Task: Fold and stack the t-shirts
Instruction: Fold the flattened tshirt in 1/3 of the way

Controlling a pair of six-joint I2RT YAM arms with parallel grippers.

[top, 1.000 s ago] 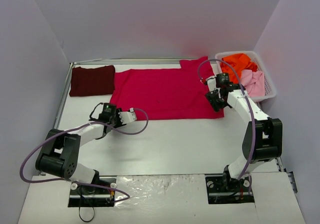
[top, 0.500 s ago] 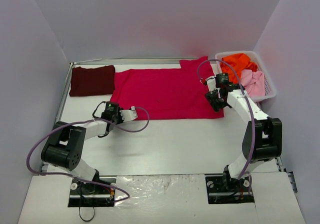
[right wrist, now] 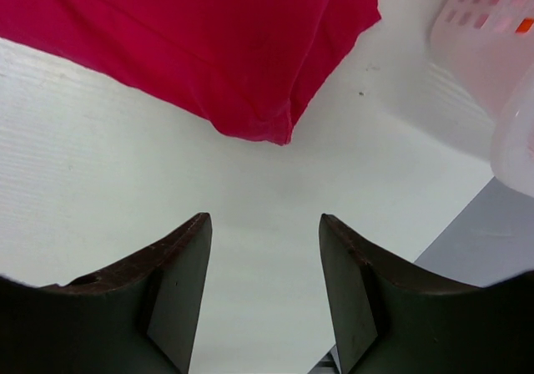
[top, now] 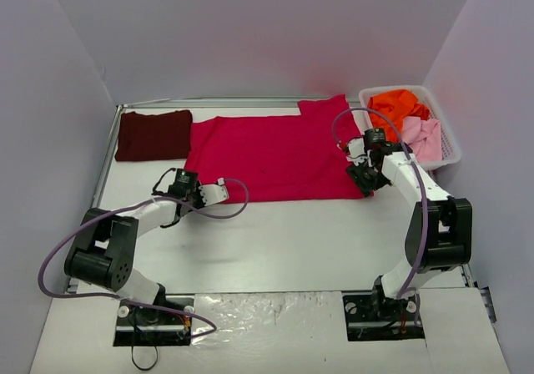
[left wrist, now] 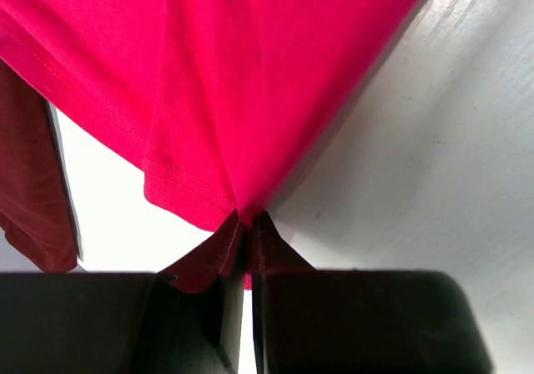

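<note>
Pinching the near left corner of the red t-shirt (top: 275, 153) in the left hand (left wrist: 247, 228), and holding the right hand (right wrist: 264, 224) spread just short of the near right corner, at 12 o'clock, on the desk (top: 292, 240).

surface: white table (top: 292, 240) | on it: crimson t-shirt (top: 267, 153), folded maroon t-shirt (top: 153, 134), basket (top: 450, 147)

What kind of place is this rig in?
Probably a lab robot cell, not a home: blank walls boxing in a white table, with a red t-shirt and a white basket staged on it.
</note>
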